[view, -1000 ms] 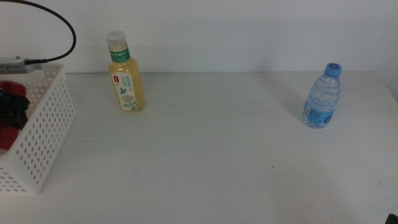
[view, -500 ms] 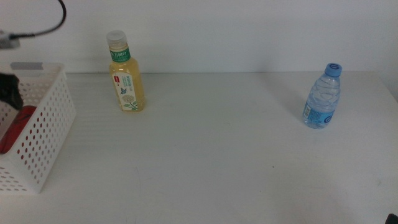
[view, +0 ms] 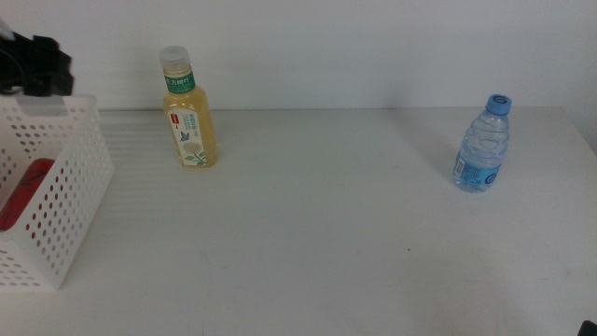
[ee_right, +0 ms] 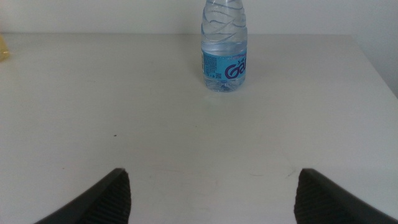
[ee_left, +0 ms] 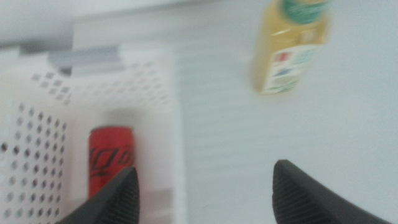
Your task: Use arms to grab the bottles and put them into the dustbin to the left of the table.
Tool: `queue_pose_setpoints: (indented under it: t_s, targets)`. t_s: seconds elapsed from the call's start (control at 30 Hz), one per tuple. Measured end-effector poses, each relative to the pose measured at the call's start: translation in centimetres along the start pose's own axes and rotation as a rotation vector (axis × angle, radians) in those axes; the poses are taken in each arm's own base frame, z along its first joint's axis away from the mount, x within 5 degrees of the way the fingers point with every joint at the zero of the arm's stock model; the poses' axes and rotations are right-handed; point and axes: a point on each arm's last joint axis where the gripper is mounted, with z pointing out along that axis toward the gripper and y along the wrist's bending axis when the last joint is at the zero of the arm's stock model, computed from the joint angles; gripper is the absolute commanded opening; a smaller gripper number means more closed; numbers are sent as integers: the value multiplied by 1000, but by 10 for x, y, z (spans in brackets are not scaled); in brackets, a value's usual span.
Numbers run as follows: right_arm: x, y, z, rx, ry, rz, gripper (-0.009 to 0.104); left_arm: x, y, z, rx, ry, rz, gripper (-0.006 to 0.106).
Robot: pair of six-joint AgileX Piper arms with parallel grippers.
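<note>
Lifted clear since before, left gripper (ee_left: 202,180) hangs spread and empty over dustbin (view: 70,177) — red can (ee_left: 111,158) inside

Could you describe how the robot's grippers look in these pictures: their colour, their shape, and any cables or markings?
The left gripper and the right gripper each have two dark, nearly black, wedge-shaped jaws with smooth, matte surfaces that taper to rounded tips. No markings or cables show on them in the wrist views. In the middle view, only a black blocky part of the left arm is visible, above the white basket.

Can (ee_left: 111,160) in dustbin (view: 79,177) at table's (view: 308,243) left; tea bottle (view: 189,121) beside it, water bottle (view: 484,147) far right.
</note>
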Motion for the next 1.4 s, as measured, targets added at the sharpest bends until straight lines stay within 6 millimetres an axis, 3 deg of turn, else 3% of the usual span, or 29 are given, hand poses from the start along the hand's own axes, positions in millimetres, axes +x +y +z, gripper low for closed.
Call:
queue_pose_setpoints:
  t_s: [0.1, 0.23, 0.53, 0.67, 0.77, 1.4]
  targets:
    - [0, 0, 0, 0, 0, 0, 70, 12, -22, -16, 21, -75, 19, 64]
    - [0, 0, 0, 0, 0, 0, 70, 35, -42, -18, 54, -136, -3, 64]
    - [0, 0, 0, 0, 0, 0, 70, 90, -77, 12, 140, -288, 24, 64]
    - [0, 0, 0, 0, 0, 0, 70, 107, -82, 27, 151, -381, 12, 75]
    - [0, 0, 0, 0, 0, 0, 70, 114, -83, 40, 156, -408, -52, 90]
    - [0, 0, 0, 0, 0, 0, 70, 116, -92, 127, 113, -618, -66, 90]
